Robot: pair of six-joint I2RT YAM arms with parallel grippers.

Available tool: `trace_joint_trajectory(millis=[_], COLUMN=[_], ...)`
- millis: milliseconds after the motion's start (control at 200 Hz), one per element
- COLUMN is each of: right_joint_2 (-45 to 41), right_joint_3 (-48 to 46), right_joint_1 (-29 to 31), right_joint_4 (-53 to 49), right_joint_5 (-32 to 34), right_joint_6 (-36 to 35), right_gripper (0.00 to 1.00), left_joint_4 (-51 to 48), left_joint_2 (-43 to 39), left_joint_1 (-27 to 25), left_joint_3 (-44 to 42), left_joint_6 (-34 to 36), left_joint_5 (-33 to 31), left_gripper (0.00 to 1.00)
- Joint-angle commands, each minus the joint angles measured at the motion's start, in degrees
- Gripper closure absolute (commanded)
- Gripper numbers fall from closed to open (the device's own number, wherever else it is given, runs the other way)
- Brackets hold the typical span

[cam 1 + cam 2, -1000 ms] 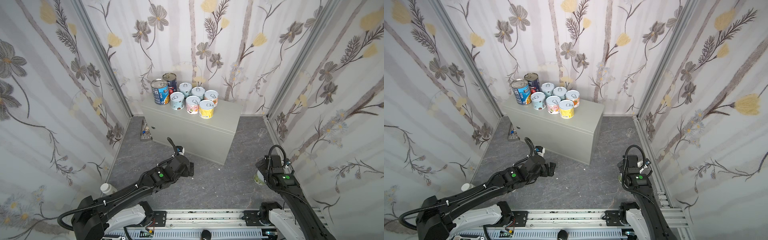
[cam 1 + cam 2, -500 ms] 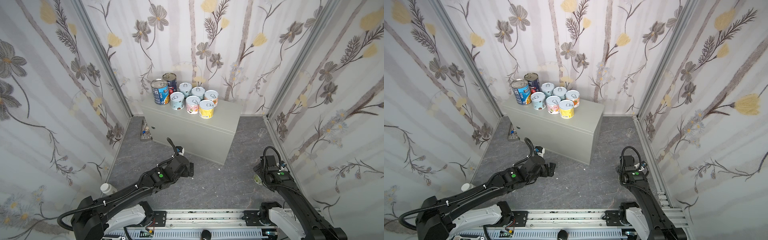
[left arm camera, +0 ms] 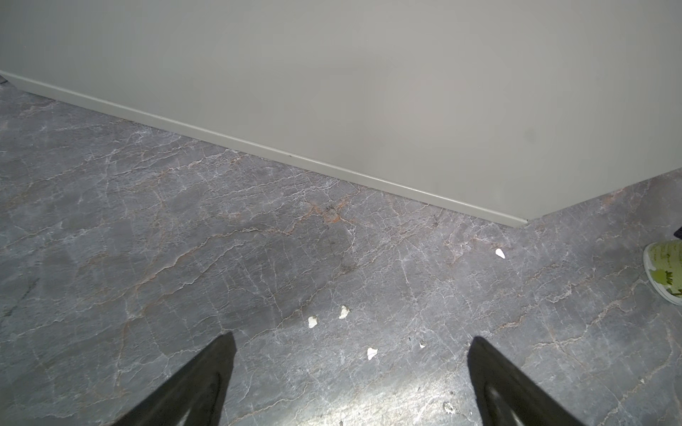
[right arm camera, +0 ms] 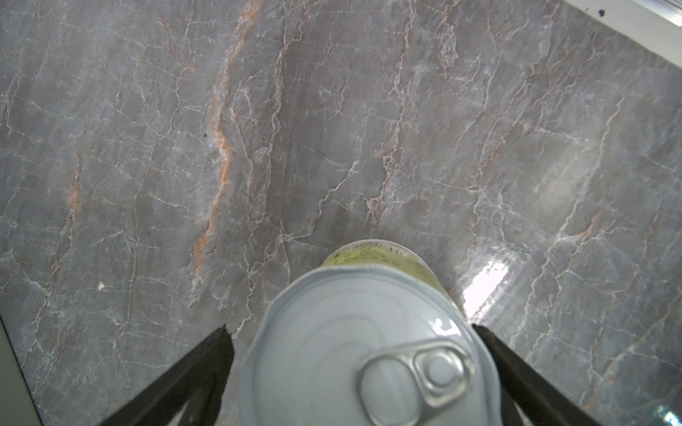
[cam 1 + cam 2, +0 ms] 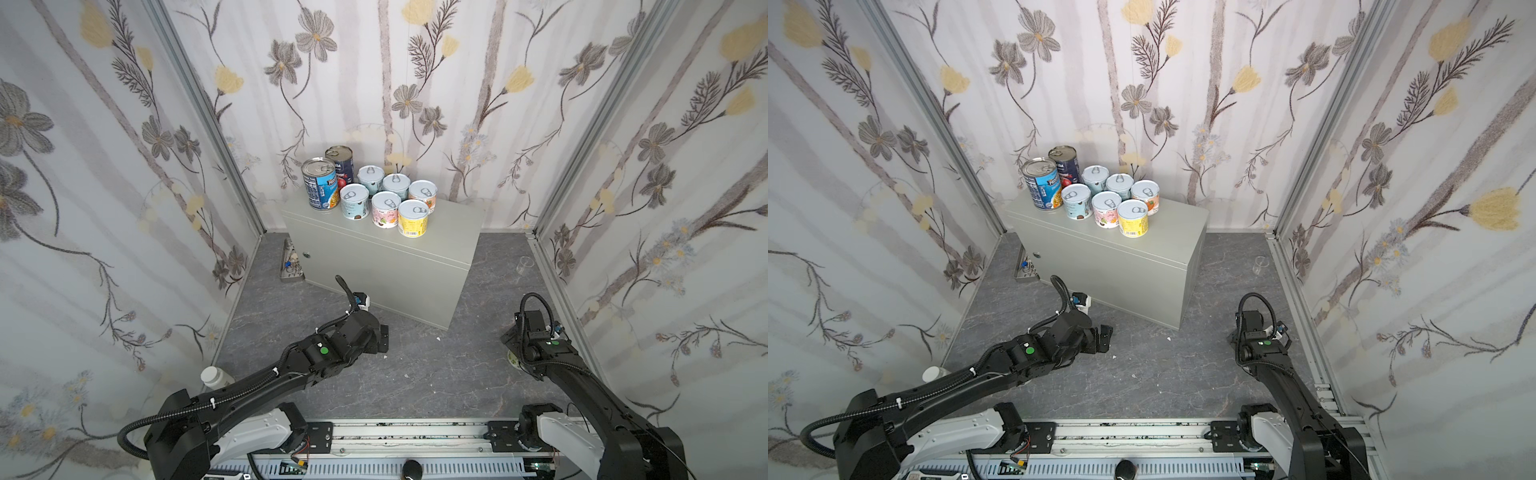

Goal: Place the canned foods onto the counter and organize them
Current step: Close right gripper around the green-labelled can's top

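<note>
Straddling the green-labelled can [image 4: 354, 369] on the floor [image 4: 332, 147], four o'clock of the table [image 5: 386, 270], right pincer [image 4: 350, 330] gapes wide for clamping; left pincer [image 3: 350, 343] hangs agape, empty.

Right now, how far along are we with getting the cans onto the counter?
Done: two tall cans and six short cans stand on top of the grey cabinet. In hand: the right gripper is open astride a green-labelled short can on the floor, not yet gripped. The left gripper is open and empty. Left: grip, lift and place that can; no other loose can is visible.
</note>
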Motion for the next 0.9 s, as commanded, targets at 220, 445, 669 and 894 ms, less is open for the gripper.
trace_joint_trajectory(millis=[220, 445, 669, 894], right_joint_2=[7.0, 9.9, 9.9, 8.5], right_joint_3=[1.0, 1.5, 1.0, -1.3], right_joint_1=[0.7, 0.9, 0.9, 1.0], right_joint_4=[5.6, 6.7, 6.7, 9.0], right_joint_5=[-1.6, -1.7, -0.7, -0.8], right_joint_6=[-2.3, -2.8, -2.7, -3.5], right_gripper=[0.02, 0.02, 0.05, 0.12], left_joint_4=[1.5, 2.0, 2.7, 2.7], left_joint_2=[-0.2, -0.1, -0.4, -1.5], left_joint_1=[-0.1, -0.1, -0.1, -0.1], left_joint_3=[-0.2, -0.8, -1.2, -2.1], left_joint_6=[-0.5, -0.5, -0.6, -1.1], left_joint_5=[-0.9, -1.1, -0.7, -0.6], left_gripper=[0.00, 0.00, 0.00, 0.00])
